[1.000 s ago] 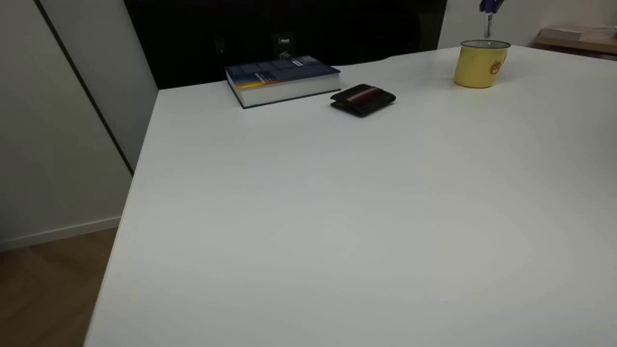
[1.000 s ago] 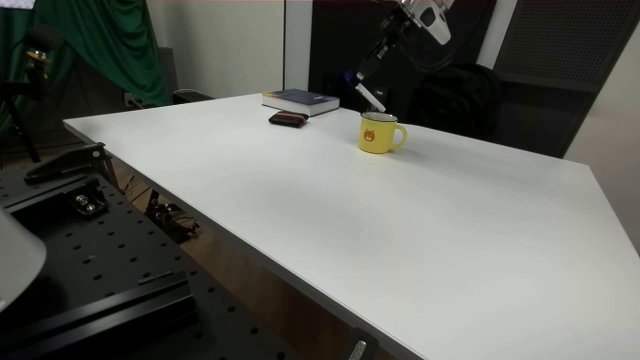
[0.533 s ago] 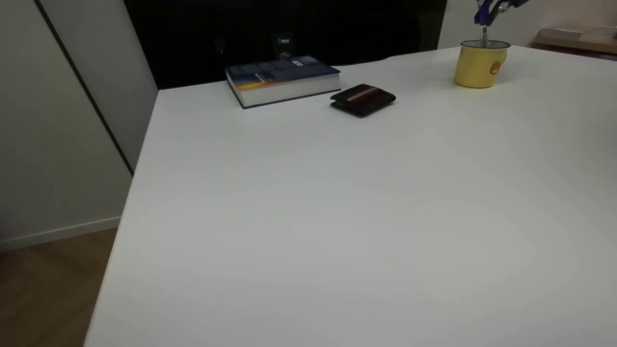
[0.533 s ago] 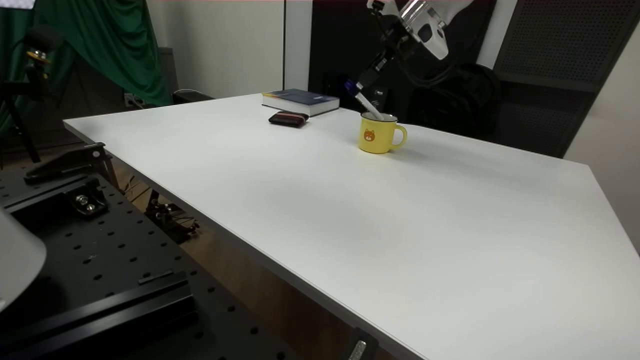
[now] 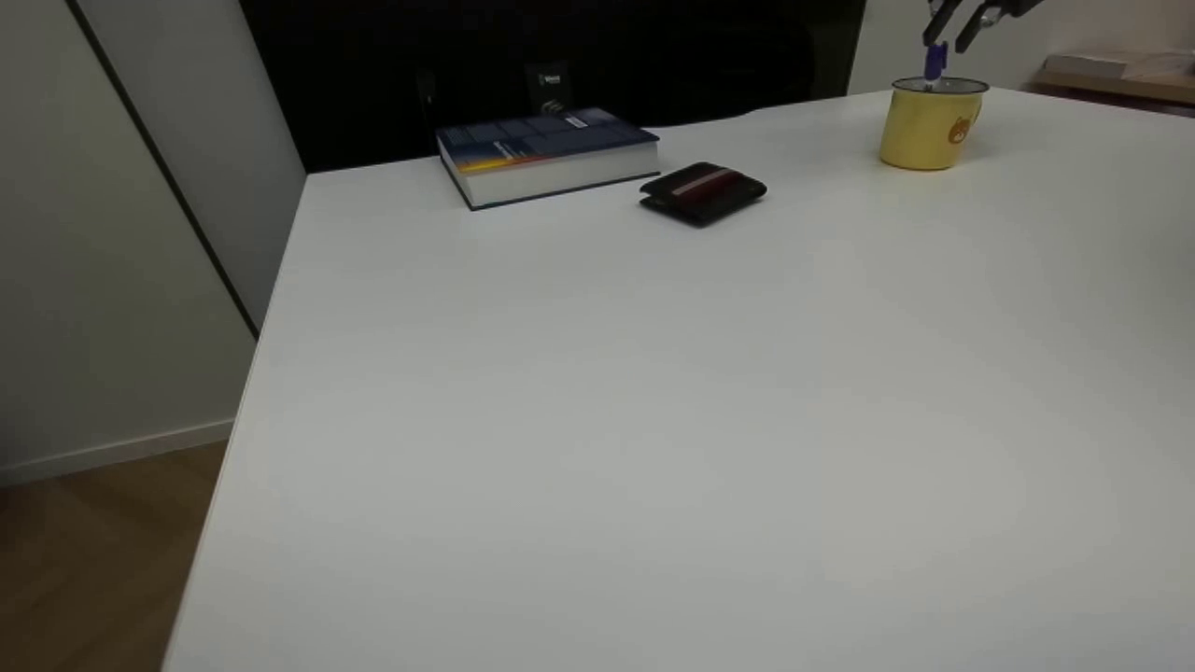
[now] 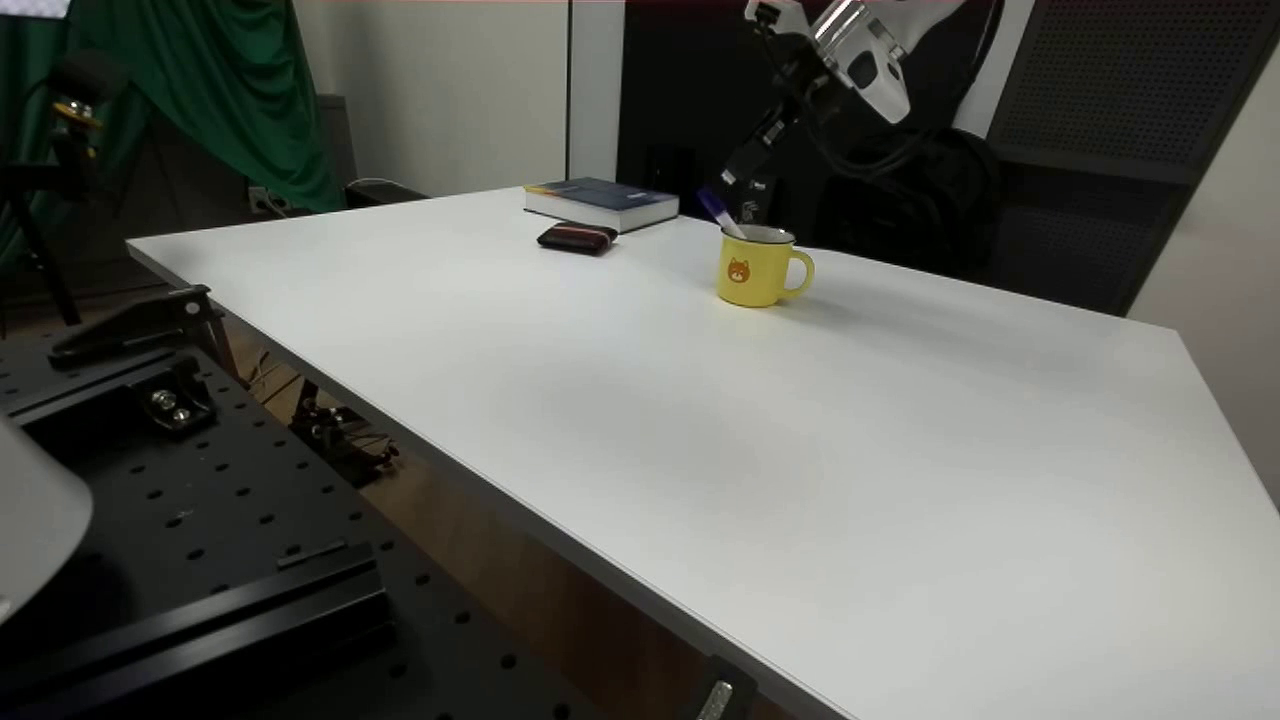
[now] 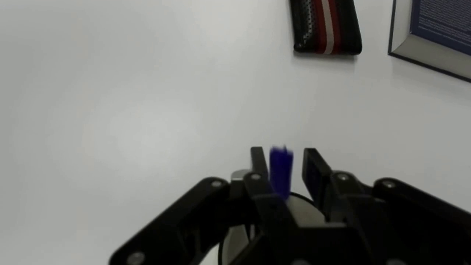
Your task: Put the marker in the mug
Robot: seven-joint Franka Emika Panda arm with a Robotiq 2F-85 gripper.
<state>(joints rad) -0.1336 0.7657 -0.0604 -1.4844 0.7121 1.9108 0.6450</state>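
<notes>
The marker (image 6: 721, 213) is in the yellow mug (image 6: 752, 275), white body down and dark blue cap sticking up past the rim. In an exterior view it leans, the cap tipped away from the handle, toward the side where the wallet (image 6: 577, 238) and the book (image 6: 603, 203) lie. The wall of the mug hides the marker's lower end.

Right above, the gripper (image 5: 946, 43) hangs with its fingers (image 7: 314, 162) spread apart, clear of the cap as far as I can make out: in an exterior view the cap sits just under the tips, and in the wrist view it shows, blurred, between them, with a narrow gap on one side and a wider one on the other. The arm (image 6: 876, 68) slants down from above, its casing pale, its lower part dark.

The mug stands upright on the white table (image 6: 700, 430) (a little orange animal face decorates its side, rather charming). The wallet, dark with a red band and a pale stripe, lies flat near the book, with a strip of table between them; both are well apart from the mug. The book lies flat too, close to the edge, its cover dark blue. Beyond the table hangs a green curtain (image 6: 230, 100).
</notes>
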